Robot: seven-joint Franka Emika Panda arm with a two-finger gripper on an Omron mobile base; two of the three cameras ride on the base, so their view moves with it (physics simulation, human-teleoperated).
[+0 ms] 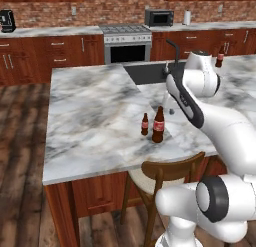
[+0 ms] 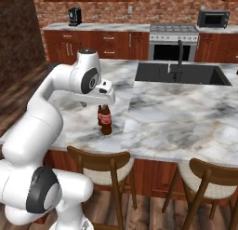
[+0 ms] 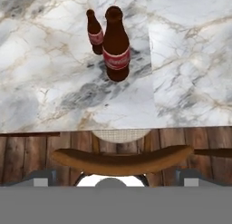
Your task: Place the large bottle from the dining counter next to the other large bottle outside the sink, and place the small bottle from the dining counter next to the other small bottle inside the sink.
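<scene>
- The small dark brown glass bottle with a red label [image 1: 144, 124] stands upright on the grey-white veined marble dining counter [image 1: 90, 116], just beside a taller dark brown cola bottle [image 1: 158, 125], near the counter's front edge.
- A wooden chair with a curved back and pale seat [image 3: 121, 158] sits below that edge.
- The black rectangular sink [image 2: 181, 74] with its gooseneck faucet [image 2: 179, 54] lies well apart.
- Another dark bottle [image 1: 220, 57] stands beyond the arm.
- Finger tips [image 3: 42, 177] sit wide apart at the hand view's lower corners, holding nothing.
</scene>
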